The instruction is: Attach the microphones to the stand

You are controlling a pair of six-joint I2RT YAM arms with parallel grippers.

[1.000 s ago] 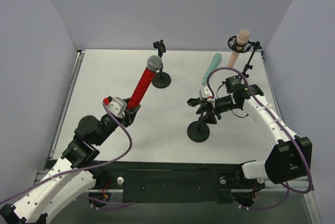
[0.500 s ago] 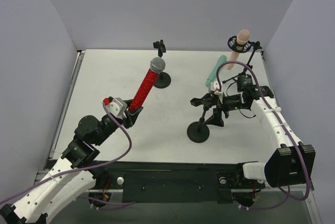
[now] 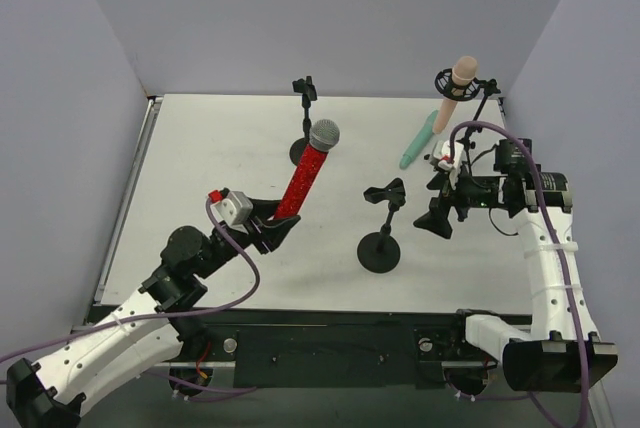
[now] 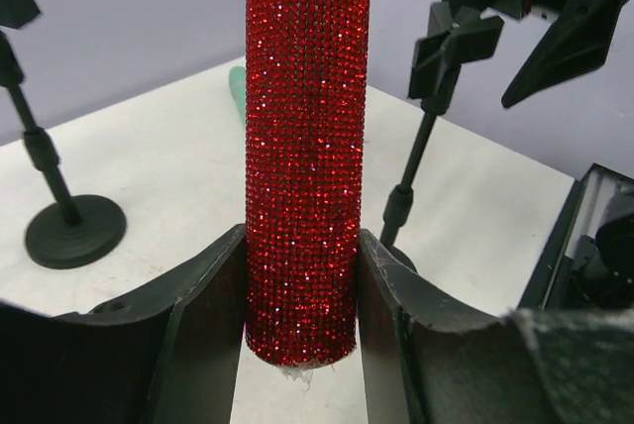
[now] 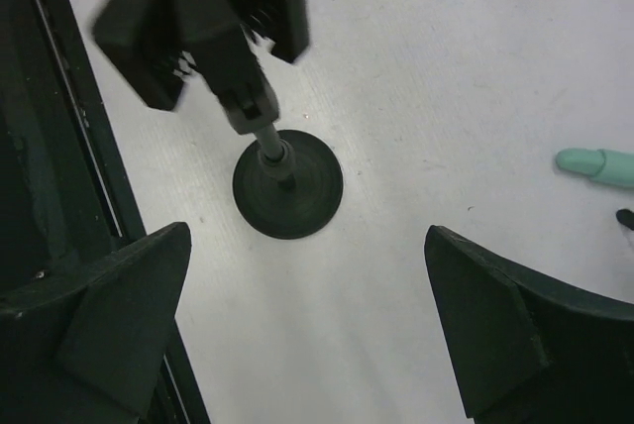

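A glittery red stick microphone (image 3: 303, 181), its silver mesh head seen only from above, leans over the white tabletop (image 3: 200, 168), its base clamped between the jaws of the left gripper (image 3: 272, 230); the jaws of the right gripper (image 3: 440, 203) stand wide apart.

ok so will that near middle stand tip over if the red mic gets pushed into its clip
Probably tippy: the stand has a thin stem on a small round base, with the clip up top. It looks rigid, not floppy. Nothing holds it; the right gripper is open, apart from it.
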